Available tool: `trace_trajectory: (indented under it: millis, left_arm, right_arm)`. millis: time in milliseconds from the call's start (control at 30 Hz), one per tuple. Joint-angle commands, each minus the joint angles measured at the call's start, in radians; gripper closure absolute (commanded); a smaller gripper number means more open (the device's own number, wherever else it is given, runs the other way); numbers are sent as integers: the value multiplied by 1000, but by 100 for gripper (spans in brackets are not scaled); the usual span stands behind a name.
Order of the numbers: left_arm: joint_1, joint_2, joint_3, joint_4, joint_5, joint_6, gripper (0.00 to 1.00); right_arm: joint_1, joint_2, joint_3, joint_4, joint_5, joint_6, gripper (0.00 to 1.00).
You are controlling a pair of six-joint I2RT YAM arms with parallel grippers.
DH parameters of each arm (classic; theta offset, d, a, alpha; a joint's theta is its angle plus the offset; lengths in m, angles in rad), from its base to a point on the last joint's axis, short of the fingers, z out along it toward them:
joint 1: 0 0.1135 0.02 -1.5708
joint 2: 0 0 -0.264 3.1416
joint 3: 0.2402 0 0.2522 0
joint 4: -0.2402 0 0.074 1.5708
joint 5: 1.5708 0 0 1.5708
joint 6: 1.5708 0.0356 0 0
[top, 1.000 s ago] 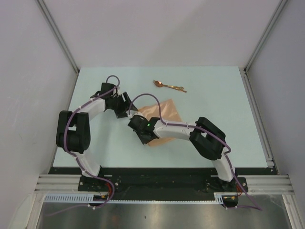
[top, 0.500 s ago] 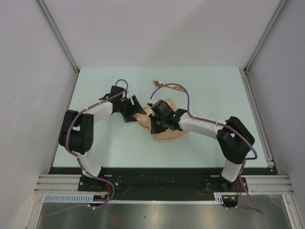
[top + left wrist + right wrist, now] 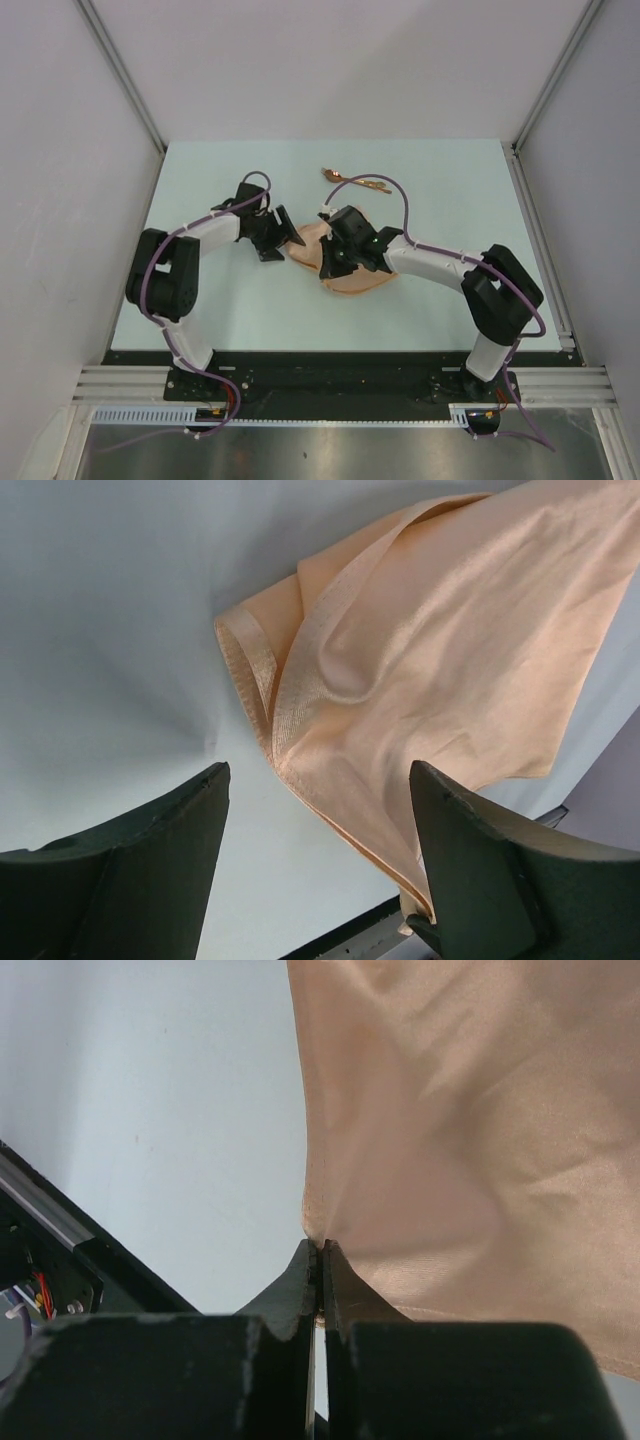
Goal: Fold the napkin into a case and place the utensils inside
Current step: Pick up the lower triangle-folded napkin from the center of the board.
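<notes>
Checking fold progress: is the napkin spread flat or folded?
Folded over: the napkin shows two layered hemmed edges in the left wrist view; the right gripper pinches it.

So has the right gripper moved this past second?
Yes. The right gripper, pinching the napkin, moved toward the utensils, away from the table's near edge.

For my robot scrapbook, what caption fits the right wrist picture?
The right gripper, shut, pinches the edge of the soft peach-orange cloth napkin above a pale blue table.
</notes>
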Motion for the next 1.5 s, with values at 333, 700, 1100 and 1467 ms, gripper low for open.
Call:
trace_trajectory:
  millis: [333, 700, 1100, 1467]
  left_arm:
    - [-2, 63, 52, 44, 0, -52, 31]
    - [16, 74, 31, 70, -20, -32, 82]
    - [38, -119, -40, -59, -183, 108, 100]
    - [-8, -93, 38, -63, -168, 79, 100]
  right_arm:
    - [-21, -89, -29, 80, -56, 26, 100]
    - [3, -90, -55, 91, -85, 20, 100]
    - [129, -60, -118, 204, -152, 86, 100]
    - [48, -98, -206, 270, -171, 103, 100]
